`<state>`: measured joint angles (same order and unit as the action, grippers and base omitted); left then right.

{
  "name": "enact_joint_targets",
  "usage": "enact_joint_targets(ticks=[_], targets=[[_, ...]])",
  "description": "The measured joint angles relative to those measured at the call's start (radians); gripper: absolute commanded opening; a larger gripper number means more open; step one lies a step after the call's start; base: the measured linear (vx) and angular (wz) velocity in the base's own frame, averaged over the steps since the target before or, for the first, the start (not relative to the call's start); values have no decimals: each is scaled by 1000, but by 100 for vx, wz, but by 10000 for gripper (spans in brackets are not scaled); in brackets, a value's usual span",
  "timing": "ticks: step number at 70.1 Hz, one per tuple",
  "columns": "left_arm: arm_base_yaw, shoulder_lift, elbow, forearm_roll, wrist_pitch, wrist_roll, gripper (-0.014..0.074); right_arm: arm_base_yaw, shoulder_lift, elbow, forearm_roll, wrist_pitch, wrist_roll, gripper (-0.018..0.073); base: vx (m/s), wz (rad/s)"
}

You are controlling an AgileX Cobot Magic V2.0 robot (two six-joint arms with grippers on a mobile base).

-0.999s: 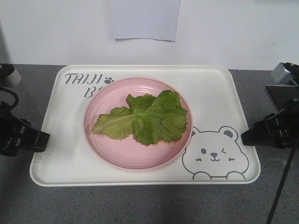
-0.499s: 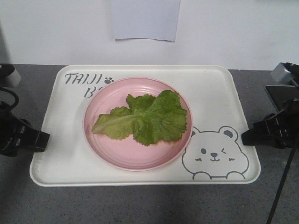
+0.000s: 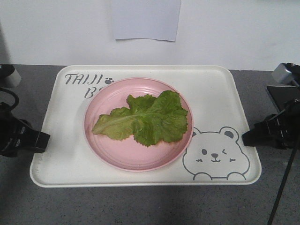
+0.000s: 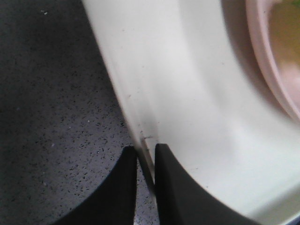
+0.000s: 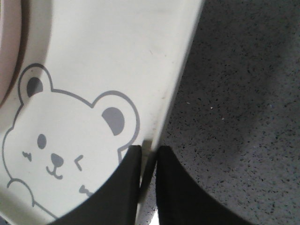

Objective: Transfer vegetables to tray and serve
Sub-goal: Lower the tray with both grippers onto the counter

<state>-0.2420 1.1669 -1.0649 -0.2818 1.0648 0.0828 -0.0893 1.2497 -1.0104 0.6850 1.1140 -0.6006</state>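
Note:
A green frilly lettuce leaf (image 3: 146,118), the vegetables, lies on a round pink plate (image 3: 117,154) that stands on the cream-white tray (image 3: 215,86) with the bear drawing (image 3: 214,153). My left gripper (image 3: 47,138) is shut on the tray's left rim (image 4: 136,126), one finger outside, one inside. Across from it my right gripper (image 3: 243,138) is shut on the tray's right rim (image 5: 165,117) beside the bear (image 5: 70,136). The plate's pink edge (image 4: 272,70) shows in the left wrist view.
The tray is held up above a dark speckled counter (image 3: 140,206). A white wall with a sheet of paper (image 3: 145,18) stands behind it. Arm hardware and a cable (image 3: 283,183) flank the tray on the right.

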Motion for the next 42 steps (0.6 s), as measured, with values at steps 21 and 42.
enact_joint_targets(ticks=[21, 42], targets=[[0, 0, 0, 0, 0, 0, -7, 0, 0, 0, 0, 0, 0, -3, 0, 0], [0, 0, 0, 0, 0, 0, -7, 0, 0, 0, 0, 0, 0, -3, 0, 0]])
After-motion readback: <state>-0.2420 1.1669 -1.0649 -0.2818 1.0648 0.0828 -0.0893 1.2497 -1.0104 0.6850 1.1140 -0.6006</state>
